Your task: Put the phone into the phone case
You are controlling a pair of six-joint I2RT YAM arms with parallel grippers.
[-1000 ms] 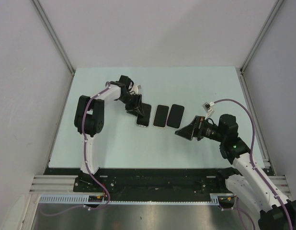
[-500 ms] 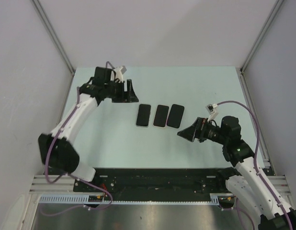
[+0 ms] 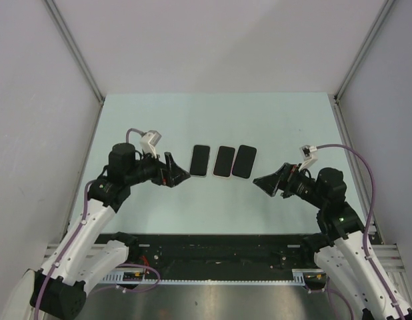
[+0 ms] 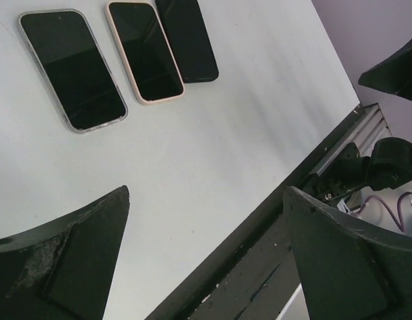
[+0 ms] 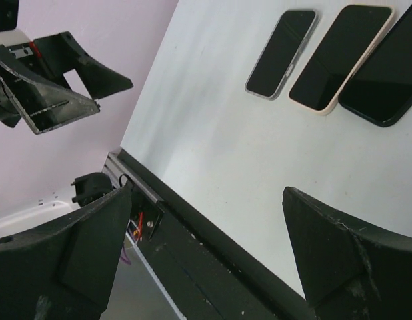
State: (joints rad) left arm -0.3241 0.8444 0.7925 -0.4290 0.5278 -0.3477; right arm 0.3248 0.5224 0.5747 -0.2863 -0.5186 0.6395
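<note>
Three phones lie face up in a row mid-table. The left phone [image 3: 201,160] [image 4: 73,70] [image 5: 281,53] has a clear case rim, the middle one [image 3: 223,161] [image 4: 145,51] [image 5: 339,57] a pink rim, and the right one [image 3: 245,161] [image 4: 187,39] [image 5: 386,80] is all dark. Whether the dark one has a case I cannot tell. My left gripper [image 3: 181,175] [image 4: 206,190] hangs open and empty to the near left of the row. Open and empty too, my right gripper [image 3: 259,181] [image 5: 207,190] is at the near right of the row.
The pale table [image 3: 213,120] is bounded by grey walls left and right. A black rail [image 3: 219,243] [image 4: 259,267] [image 5: 213,253] runs along the near edge between the arm bases. The left gripper [image 5: 66,80] shows in the right wrist view.
The left gripper has left the clear-cased phone, swung out to the far left, then come back high and near while opening wide. The right arm has drawn back slightly to the right.
</note>
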